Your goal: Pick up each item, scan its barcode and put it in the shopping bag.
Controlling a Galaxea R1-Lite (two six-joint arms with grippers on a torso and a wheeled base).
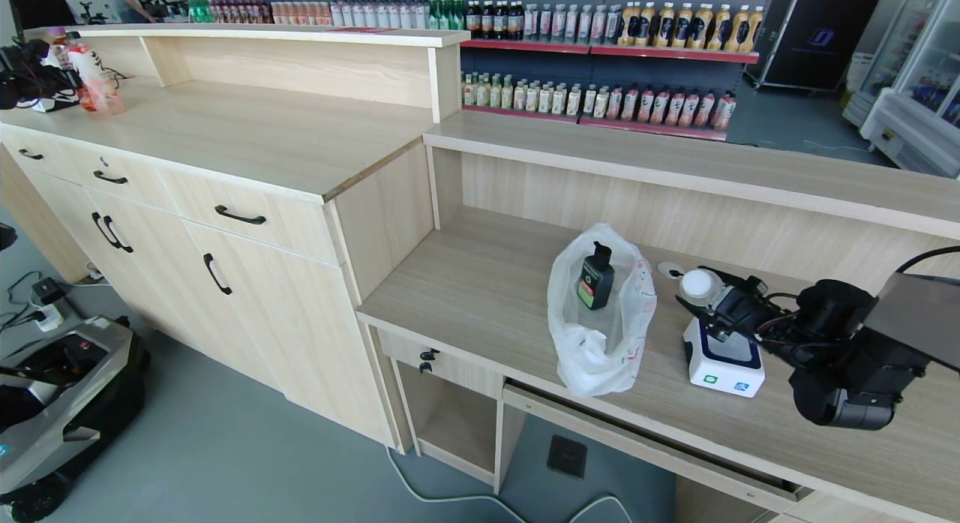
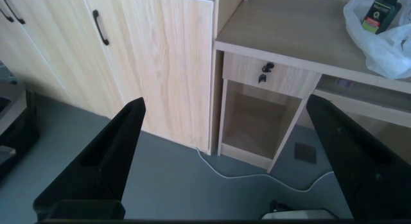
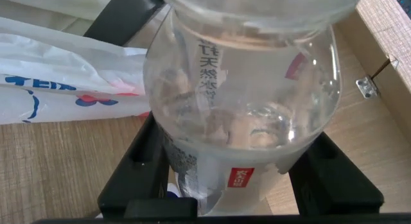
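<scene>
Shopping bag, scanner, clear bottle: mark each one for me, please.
shopping bag (image 1: pixel 596 358), head view, on its crumpled white front wall.
scanner (image 1: pixel 726 373), head view, on its white front face.
clear bottle (image 3: pixel 250 115), right wrist view, on the middle of its transparent body.

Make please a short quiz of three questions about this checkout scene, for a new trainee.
1. True or false: the shopping bag is empty.
2. What do the right arm's jaws hold? A) a clear bottle B) a tin can C) nothing
3. In one word, how do the left arm's jaws stand?

Key
1. False: a dark bottle is inside.
2. A
3. Open
</scene>
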